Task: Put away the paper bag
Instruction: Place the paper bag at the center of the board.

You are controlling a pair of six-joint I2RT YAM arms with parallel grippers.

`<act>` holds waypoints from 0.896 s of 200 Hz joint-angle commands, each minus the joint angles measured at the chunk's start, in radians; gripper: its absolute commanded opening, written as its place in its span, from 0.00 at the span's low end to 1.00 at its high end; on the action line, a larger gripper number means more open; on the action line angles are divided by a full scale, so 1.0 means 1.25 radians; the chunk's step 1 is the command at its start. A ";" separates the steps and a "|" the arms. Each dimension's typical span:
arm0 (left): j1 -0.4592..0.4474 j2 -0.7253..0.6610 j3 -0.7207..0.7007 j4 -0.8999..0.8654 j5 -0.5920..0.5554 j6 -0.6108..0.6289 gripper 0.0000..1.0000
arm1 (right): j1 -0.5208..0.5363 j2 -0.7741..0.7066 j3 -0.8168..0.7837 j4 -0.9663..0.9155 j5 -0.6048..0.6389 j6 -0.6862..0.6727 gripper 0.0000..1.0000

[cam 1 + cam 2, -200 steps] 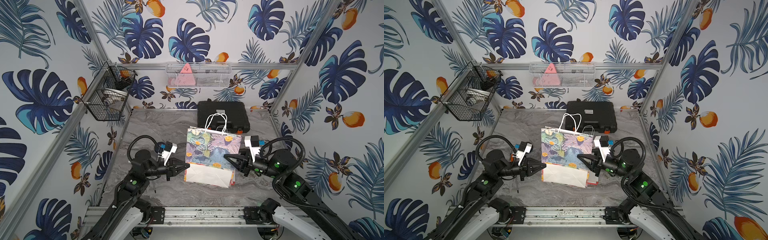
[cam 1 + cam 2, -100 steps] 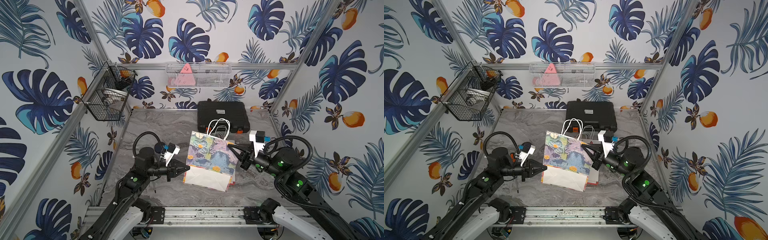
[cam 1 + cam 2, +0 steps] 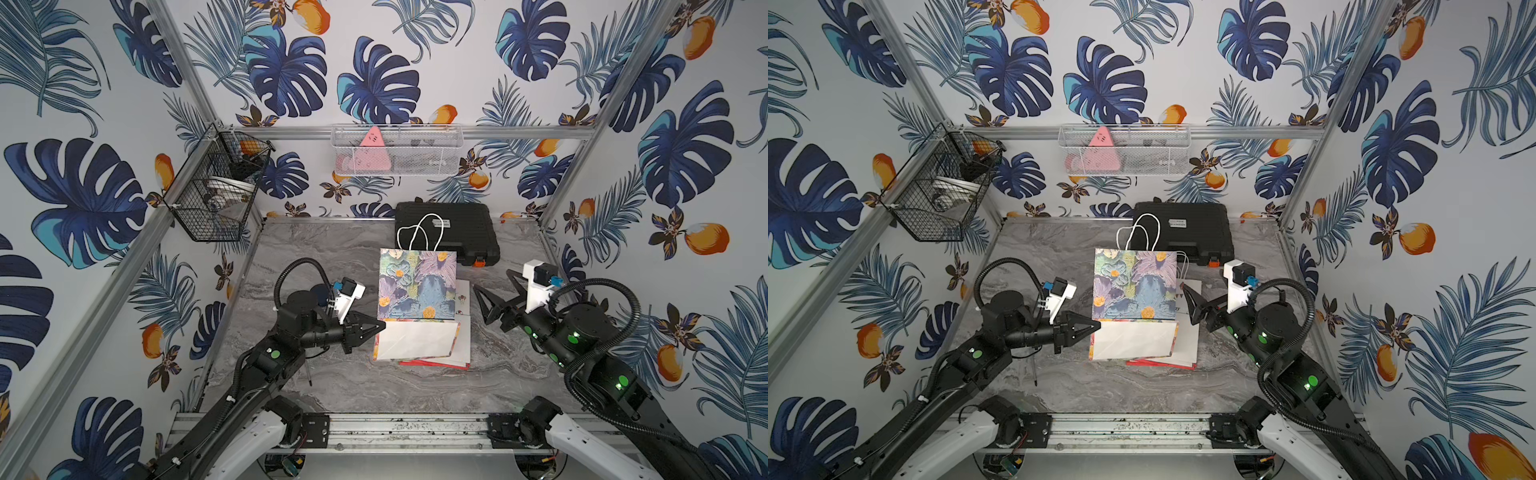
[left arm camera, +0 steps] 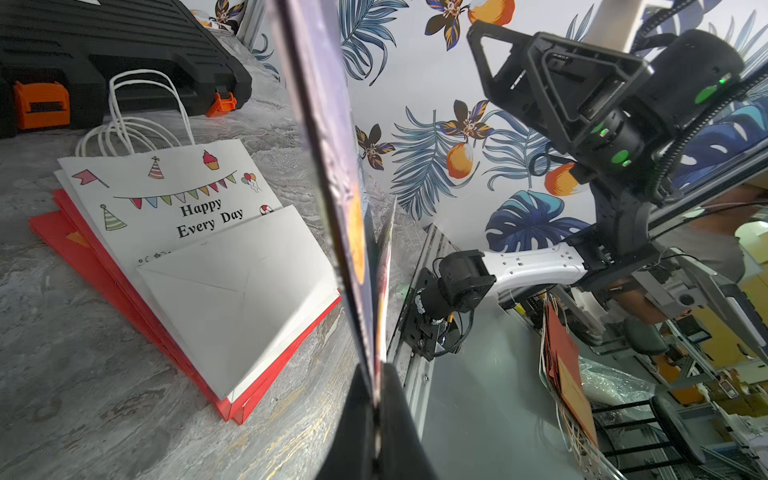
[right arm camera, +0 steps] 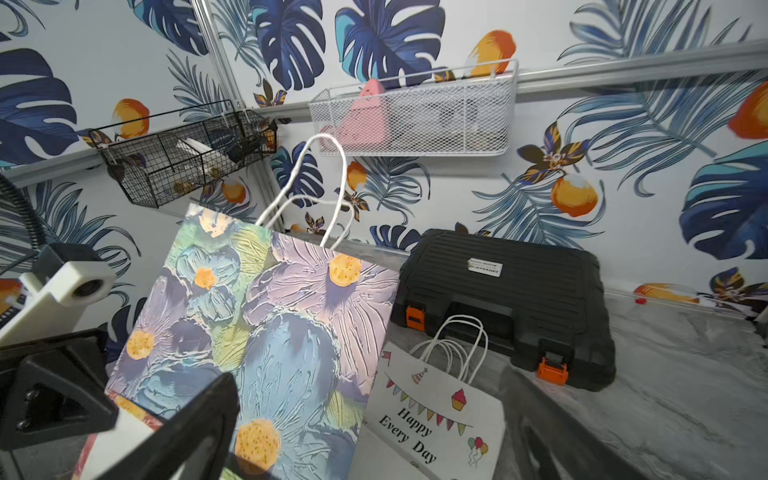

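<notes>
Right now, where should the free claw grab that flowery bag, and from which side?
Take the bag by its free side edge, the one nearest the open right gripper, coming in from the robot's right. The bag is folded flat and held upright, pinched on the opposite side by the left gripper, so the jaws could straddle that thin edge. The string handles look floppier and are probably a poorer hold.

1. Left arm: reaches in from the front rail, forearm near level, wrist pointing inward.
2. Left pincer (image 3: 377, 327): jaws pinched together on the paper bag (image 3: 415, 286) edge.
3. Right arm: elbow bent, wrist raised.
4. Right pincer (image 3: 493, 280): jaws spread wide, holding nothing.
</notes>
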 commanded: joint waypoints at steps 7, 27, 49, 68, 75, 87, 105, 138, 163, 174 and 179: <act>-0.135 0.065 0.001 0.145 -0.126 -0.086 0.00 | 0.001 -0.011 0.005 -0.028 0.044 -0.031 1.00; -0.205 0.148 0.011 0.257 -0.187 -0.123 0.00 | 0.001 0.001 0.021 -0.058 0.046 -0.019 1.00; -0.211 0.260 0.015 0.364 -0.203 -0.169 0.00 | 0.001 0.006 0.029 -0.063 0.047 -0.011 1.00; -0.210 0.353 0.029 0.374 -0.236 -0.162 0.00 | 0.001 0.002 0.026 -0.054 0.046 -0.004 1.00; -0.210 0.390 0.031 0.389 -0.233 -0.173 0.00 | 0.001 0.001 0.024 -0.052 0.048 -0.001 1.00; -0.211 0.447 0.038 0.412 -0.218 -0.197 0.00 | 0.001 0.001 0.024 -0.055 0.049 0.003 1.00; -0.209 0.491 0.042 0.373 -0.232 -0.195 0.00 | 0.001 0.001 0.023 -0.070 0.053 0.016 1.00; -0.202 0.524 0.055 0.206 -0.381 -0.113 0.00 | 0.001 -0.014 -0.008 -0.074 0.049 0.042 1.00; -0.202 0.552 0.062 0.143 -0.485 -0.071 0.00 | 0.001 -0.026 -0.038 -0.064 0.049 0.060 1.00; -0.202 0.565 0.072 0.119 -0.534 -0.041 0.00 | 0.001 -0.028 -0.058 -0.056 0.050 0.071 1.00; -0.202 0.573 0.077 0.113 -0.546 -0.035 0.05 | 0.001 -0.027 -0.068 -0.050 0.050 0.080 1.00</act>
